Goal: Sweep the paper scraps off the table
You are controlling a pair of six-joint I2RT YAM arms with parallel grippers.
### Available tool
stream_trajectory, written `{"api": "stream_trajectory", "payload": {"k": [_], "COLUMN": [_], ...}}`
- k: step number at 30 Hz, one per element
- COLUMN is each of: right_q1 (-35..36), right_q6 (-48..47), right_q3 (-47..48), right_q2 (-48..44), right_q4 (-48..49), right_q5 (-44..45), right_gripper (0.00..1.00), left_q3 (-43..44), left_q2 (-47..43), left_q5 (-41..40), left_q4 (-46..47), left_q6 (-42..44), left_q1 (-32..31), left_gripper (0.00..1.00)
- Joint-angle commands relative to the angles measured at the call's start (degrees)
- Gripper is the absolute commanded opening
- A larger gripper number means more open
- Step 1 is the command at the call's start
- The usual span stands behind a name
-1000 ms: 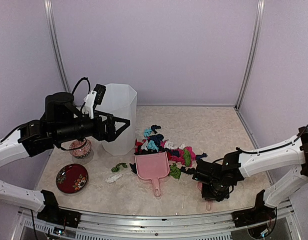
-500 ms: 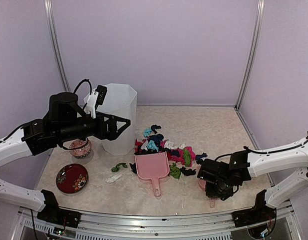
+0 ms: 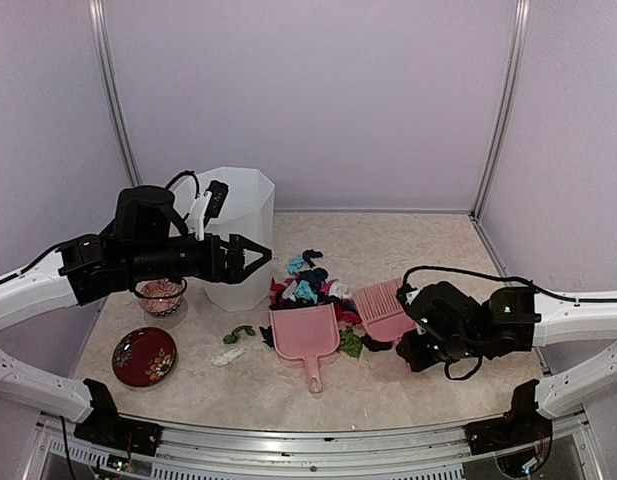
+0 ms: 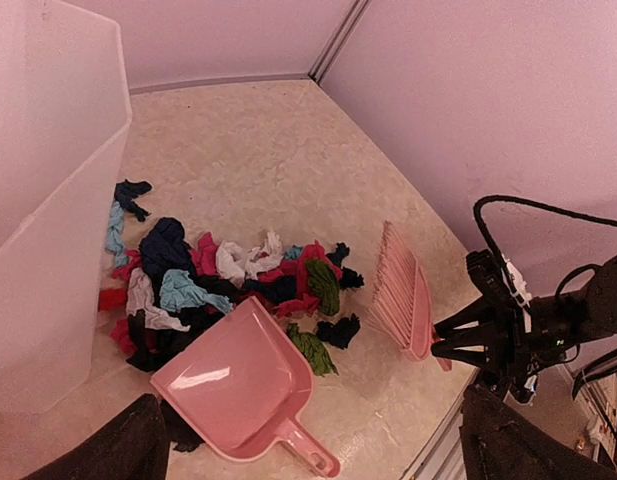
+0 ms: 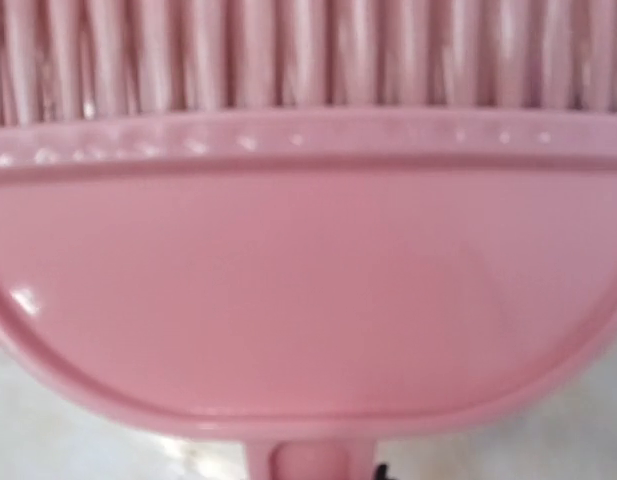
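I see the beige mottled tabletop (image 3: 438, 250) boxed in by lilac walls (image 3: 318, 100). The paper scraps (image 3: 308, 288) lie heaped mid-tabletop at the far lip of the pink dustpan (image 3: 305, 335). My right claw (image 4: 450, 337) grips the pink brush (image 3: 383, 305) just right of the heap. My left claw (image 3: 256, 254) hangs spread open.

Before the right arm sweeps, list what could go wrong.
Nothing holds the dustpan; the left gripper hangs open apart from it, so a push may slide it. The brush in the right gripper stands beside the paper scraps, so a stroke may send them past the pan's mouth.
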Motion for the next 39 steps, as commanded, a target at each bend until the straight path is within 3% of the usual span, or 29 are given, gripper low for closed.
{"api": "stream_trajectory", "payload": {"k": [1,10,16,29,39], "right_q1": [1.3,3.11,3.21,3.21,3.24], "right_q6": [-24.26,-54.22,-64.24,-70.8,-70.26], "right_q3": [0.9,-1.97,-0.48,9.31,9.42], "right_q2": [0.7,3.85,7.71,15.7,16.56], "right_q4": [15.55,31.73,35.25,29.48,29.24], "right_q5": [-4.47,-9.51,-10.1,-11.89,-9.68], "right_gripper": [0.0,0.0,0.0,0.0,0.0], "left_q3": [-0.13,-3.57,-6.32,-8.66,-9.48], "left_q2": [0.43,0.79,0.85,6.01,7.34], "left_q5": [5.09,10.01,12.09,15.45,17.33], "left_q4": [0.53,0.12,1.58,5.32,5.68], "left_q6": [-3.48,-7.6,-9.68,-11.53,-11.1], "left_q1": [-1.15,-3.05,-3.53,-5.41,-5.15], "left_gripper": [0.99,0.99,0.99,0.96,0.66]}}
